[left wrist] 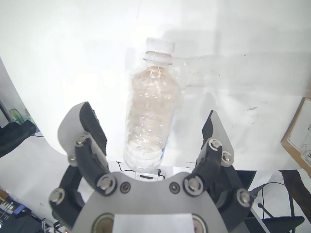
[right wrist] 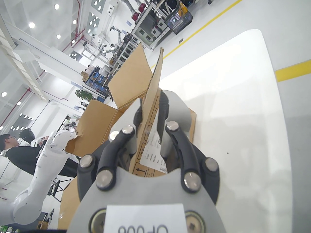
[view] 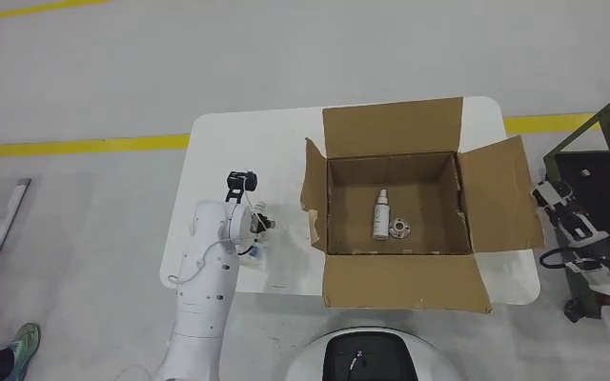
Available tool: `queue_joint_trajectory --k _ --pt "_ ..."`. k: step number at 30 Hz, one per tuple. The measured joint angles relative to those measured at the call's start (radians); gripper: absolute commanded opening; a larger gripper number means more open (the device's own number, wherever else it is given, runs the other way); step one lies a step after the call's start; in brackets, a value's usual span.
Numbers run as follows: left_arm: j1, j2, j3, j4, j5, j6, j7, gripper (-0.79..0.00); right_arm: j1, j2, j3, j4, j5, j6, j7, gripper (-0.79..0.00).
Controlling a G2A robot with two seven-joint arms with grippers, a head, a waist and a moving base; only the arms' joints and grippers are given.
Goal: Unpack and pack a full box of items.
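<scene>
At left, on the white table (view: 238,143): one clear, crinkled plastic bottle (left wrist: 155,86), white-capped, lying flat between the two fingers of the left gripper (left wrist: 148,111) — spread wide, ridged black pads clear of it. Middle: one brown cardboard box (view: 391,129), four flaps open, with one slim white spray bottle (view: 381,214) and one small round grey piece (view: 401,229) side by side on its floor. Right: right gripper (right wrist: 151,100) fingers apart around one box flap (right wrist: 145,73); one white label (right wrist: 151,146) below, print too small to read.
</scene>
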Motion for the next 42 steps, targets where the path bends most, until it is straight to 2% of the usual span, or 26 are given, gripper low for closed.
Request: queue_joint_trajectory --k 5,6,7,9,10,11,14,18,25,38,40,42 --pt "0.002 0.004 -0.008 -0.063 0.005 0.000 0.001 0.000 -0.016 -0.002 0.050 -0.083 -0.016 -0.033 -0.051 0.000" --pt "0.004 0.005 -0.010 -0.075 0.007 0.003 0.005 0.000 -0.022 -0.003 0.062 -0.114 -0.022 -0.046 -0.060 -0.055" --pt "0.005 0.005 -0.011 -0.083 0.009 0.006 0.007 0.000 -0.028 -0.003 0.069 -0.139 -0.029 -0.057 -0.064 -0.289" --pt "0.007 0.006 -0.017 -0.102 0.007 0.019 0.013 0.000 -0.043 -0.004 0.077 -0.201 -0.044 -0.070 -0.064 -0.693" --pt "0.008 0.006 -0.021 -0.108 0.006 0.024 0.014 0.000 -0.049 -0.005 0.076 -0.228 -0.052 -0.069 -0.057 -0.757" --pt "0.009 0.007 -0.024 -0.114 0.005 0.029 0.016 0.000 -0.054 -0.005 0.072 -0.257 -0.062 -0.066 -0.045 -0.785" --pt "0.009 0.008 -0.028 -0.121 0.006 0.032 0.020 0.000 -0.061 -0.005 0.035 -0.341 -0.116 -0.044 -0.002 -0.785" --pt "0.009 0.008 -0.027 -0.120 0.006 0.032 0.020 0.000 -0.036 -0.007 -0.065 -0.397 -0.266 0.038 0.056 -0.785" --pt "0.009 0.008 -0.027 -0.120 0.006 0.032 0.020 0.000 0.067 -0.014 -0.256 -0.342 -0.530 0.192 0.074 -0.785" --pt "0.009 0.008 -0.027 -0.120 0.006 0.032 0.020 0.000 0.071 -0.013 -0.258 -0.355 -0.551 0.199 0.082 -0.785" --pt "0.009 0.008 -0.027 -0.120 0.006 0.032 0.020 0.000 0.081 -0.013 -0.272 -0.376 -0.606 0.240 0.109 -0.785" --pt "0.009 0.008 -0.027 -0.120 0.006 0.032 0.020 0.000 0.111 -0.014 -0.303 -0.404 -0.690 0.339 0.170 -0.785"
